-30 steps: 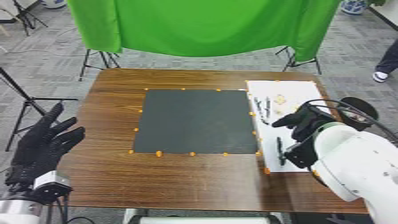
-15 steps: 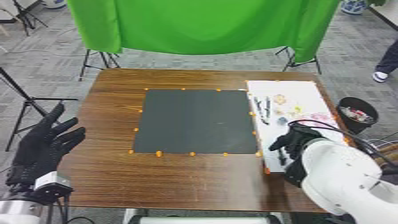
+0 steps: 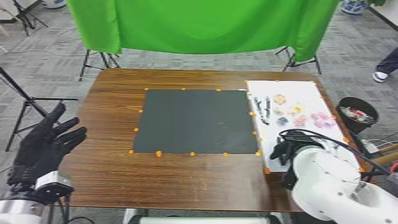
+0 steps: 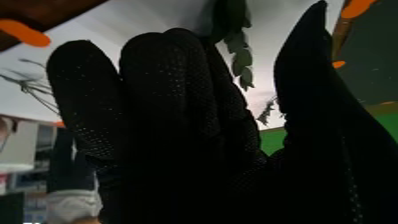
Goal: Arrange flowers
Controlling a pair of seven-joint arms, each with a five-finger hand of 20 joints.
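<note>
One brown wooden desk [image 3: 178, 182] carries a dark grey mat [image 3: 197, 122] and, right of it, a white sheet [image 3: 306, 90]; small orange markers [image 3: 159, 153] line both. Flowers lie flat on the sheet: a pink flower [image 3: 322, 120] towards its right edge, a yellow flower [image 3: 298, 108] farther inward. Dark slender stems [image 3: 263, 109] lie along its left side. The right hand [image 3: 287, 149] is over the sheet's near part; contact with the sheet cannot be determined. In the right wrist view, the right hand [image 4: 173, 150] is nearly closed, fingers together, thumb apart, a green leafy stem [image 4: 238, 50] visible beyond. The left hand [image 3: 35, 152] is at the desk's left edge, wide, fingers spread.
</note>
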